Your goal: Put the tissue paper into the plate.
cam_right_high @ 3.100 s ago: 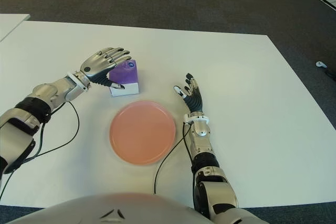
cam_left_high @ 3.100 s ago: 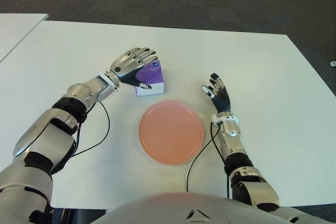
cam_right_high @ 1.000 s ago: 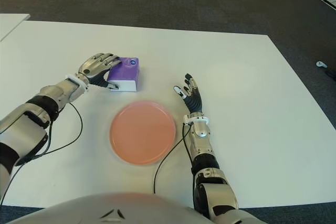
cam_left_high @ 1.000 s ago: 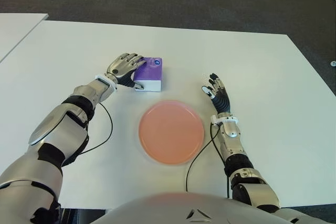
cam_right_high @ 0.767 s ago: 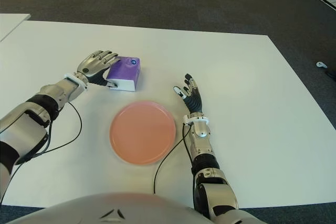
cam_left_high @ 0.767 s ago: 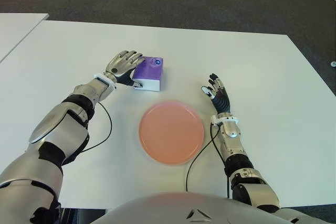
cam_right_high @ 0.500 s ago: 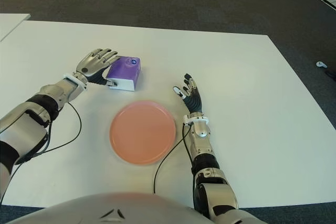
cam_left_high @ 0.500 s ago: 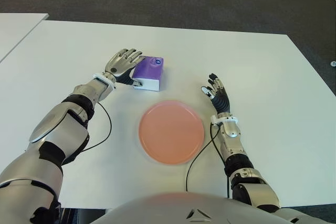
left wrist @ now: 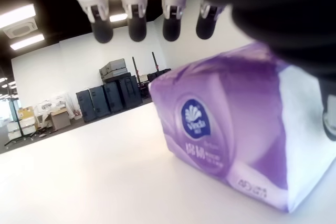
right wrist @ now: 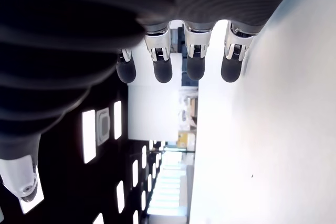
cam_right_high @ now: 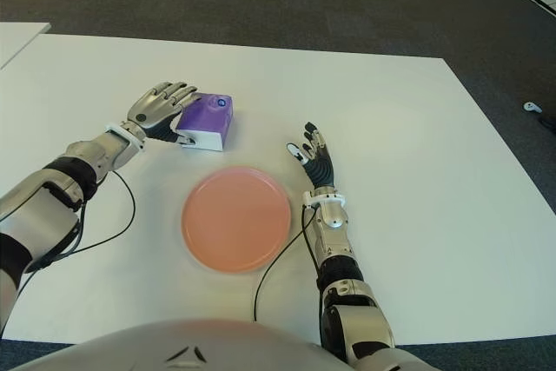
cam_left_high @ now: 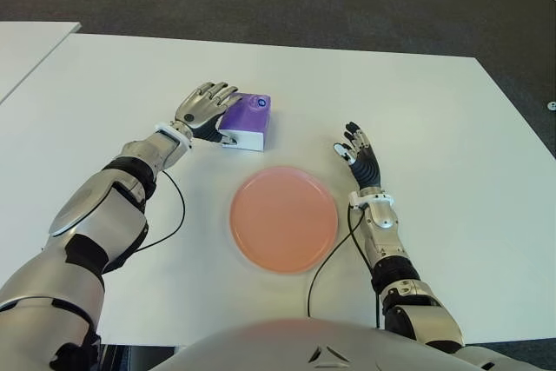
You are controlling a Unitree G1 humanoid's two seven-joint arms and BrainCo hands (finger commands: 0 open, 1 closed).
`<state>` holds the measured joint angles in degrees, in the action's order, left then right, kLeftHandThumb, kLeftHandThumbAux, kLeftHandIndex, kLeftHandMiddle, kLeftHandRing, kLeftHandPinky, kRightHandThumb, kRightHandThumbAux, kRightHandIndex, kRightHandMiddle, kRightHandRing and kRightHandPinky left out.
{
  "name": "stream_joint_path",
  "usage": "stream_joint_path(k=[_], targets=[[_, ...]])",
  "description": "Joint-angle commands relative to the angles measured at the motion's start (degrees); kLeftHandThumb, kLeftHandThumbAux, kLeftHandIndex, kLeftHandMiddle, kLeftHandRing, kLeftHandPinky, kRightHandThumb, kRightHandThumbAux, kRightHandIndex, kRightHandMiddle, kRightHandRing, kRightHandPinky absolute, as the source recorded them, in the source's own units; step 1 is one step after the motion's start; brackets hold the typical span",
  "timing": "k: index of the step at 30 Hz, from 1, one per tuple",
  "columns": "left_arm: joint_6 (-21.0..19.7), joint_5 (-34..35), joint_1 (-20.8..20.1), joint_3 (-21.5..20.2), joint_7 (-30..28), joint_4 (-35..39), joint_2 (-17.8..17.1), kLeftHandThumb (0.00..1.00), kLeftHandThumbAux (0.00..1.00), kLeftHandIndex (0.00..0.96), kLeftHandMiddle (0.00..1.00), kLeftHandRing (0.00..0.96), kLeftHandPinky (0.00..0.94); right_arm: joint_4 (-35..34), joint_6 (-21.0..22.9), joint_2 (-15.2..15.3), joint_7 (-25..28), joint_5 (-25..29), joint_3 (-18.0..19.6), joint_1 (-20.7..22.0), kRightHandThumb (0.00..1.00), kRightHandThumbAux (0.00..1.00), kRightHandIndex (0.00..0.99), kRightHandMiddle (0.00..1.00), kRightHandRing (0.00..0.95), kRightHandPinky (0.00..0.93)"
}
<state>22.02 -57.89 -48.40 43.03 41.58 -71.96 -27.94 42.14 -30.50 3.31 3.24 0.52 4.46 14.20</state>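
Reaching across the table point(cam_left_high: 452, 128), the left hand point(cam_left_high: 201, 109) sits against the near-left side of the purple tissue pack point(cam_left_high: 247, 120), its 4 fingers point(left wrist: 136, 22) spread above the pack and its thumb at the pack's side, not clamped. The pack stands on the table just beyond the pink plate point(cam_left_high: 283, 219), outside it. The right hand point(cam_left_high: 361, 159) shows right of the plate, fingers extended, holding nothing.

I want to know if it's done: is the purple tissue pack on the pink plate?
No, the tissue pack sits on the table beyond the plate, beside the left robot hand.
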Motion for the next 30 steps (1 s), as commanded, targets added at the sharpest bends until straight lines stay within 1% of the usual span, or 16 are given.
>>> stream_joint_path(k=[1,9,16,20,24,30], targets=[[0.9,0.2,0.3,0.4,0.1,0.3,0.3,0.017,0.407,0.0,0.0,0.0,0.0,5.0,5.6,-2.0,0.1,0.0,-0.7,-8.1,0.05,0.528,0.0,0.0,0.0,0.0],[2.7,-0.4,0.7,0.9,3.1,1.6,0.1,0.006,0.396,0.0,0.0,0.0,0.0,4.9,5.5,-1.9,0.3,0.2,-0.7,-8.3,0.044,0.532,0.0,0.0,0.0,0.0],[4.5,-1.1,0.9,1.8,6.0,3.4,-0.2,0.0,0.384,0.0,0.0,0.0,0.0,6.1,5.1,-1.9,0.7,0.4,-0.5,-7.9,0.037,0.541,0.0,0.0,0.0,0.0],[5.0,-1.6,0.9,2.3,6.0,4.0,-0.2,0.0,0.375,0.0,0.0,0.0,0.0,6.2,5.1,-1.9,0.8,0.5,-0.4,-7.8,0.036,0.547,0.0,0.0,0.0,0.0],[5.3,-2.0,0.9,3.0,5.8,3.7,0.1,0.0,0.369,0.0,0.0,0.0,0.0,5.0,5.2,-2.1,0.4,0.2,-0.7,-8.4,0.035,0.551,0.0,0.0,0.0,0.0],[5.7,-2.3,0.4,4.2,4.1,3.3,0.3,0.0,0.361,0.0,0.0,0.0,0.0,5.6,4.8,-2.1,0.6,0.2,-0.7,-8.4,0.035,0.548,0.0,0.0,0.0,0.0]])
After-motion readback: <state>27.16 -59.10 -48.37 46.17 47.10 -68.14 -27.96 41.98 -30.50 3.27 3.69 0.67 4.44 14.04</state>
